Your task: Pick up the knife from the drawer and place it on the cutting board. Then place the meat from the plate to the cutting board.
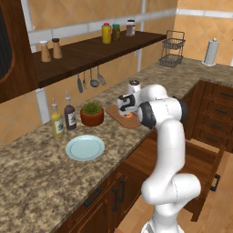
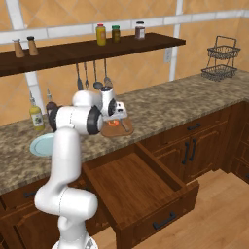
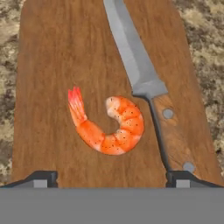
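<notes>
From the left base view the arm's own elbow covers much of the cutting board [image 1: 119, 113], and the pincer [image 1: 129, 112] is half lost behind the wrist; only a speck of orange tells of the meat [image 1: 132, 115] there; from the right base view the meat [image 2: 113, 123] is a small orange spot under the hand, and the knife [image 2: 125, 124] a short thin streak beside it on the cutting board [image 2: 118, 129]; the plate [image 2: 41, 144] is partly cut off there by the white upper arm, while in the left base view the plate [image 1: 85, 148] lies bare on the tabletop [image 1: 41, 182]. In the hand view the knife's blade tip runs off the top edge, and its handle end passes behind the right fingertip.

The board's long edges run close to the speckled tabletop on both sides in the hand view; the meat [image 3: 109, 124] lies near the board's middle with bare wood to its left and above; the knife [image 3: 144, 83] lies lengthwise just to its right, close to the curl of the meat, though whether they touch is hard to tell. The drawer [image 2: 141, 192] stands pulled out below the tabletop edge, its inside open to view; a potted plant [image 1: 92, 113] and two bottles [image 1: 63, 119] sit left of the board, well apart from the hand.

The pincer [image 3: 112, 177] is spread wide, one fingertip at each side of the lower frame; it hangs over the meat, nothing between the tips, touching neither meat nor knife.
</notes>
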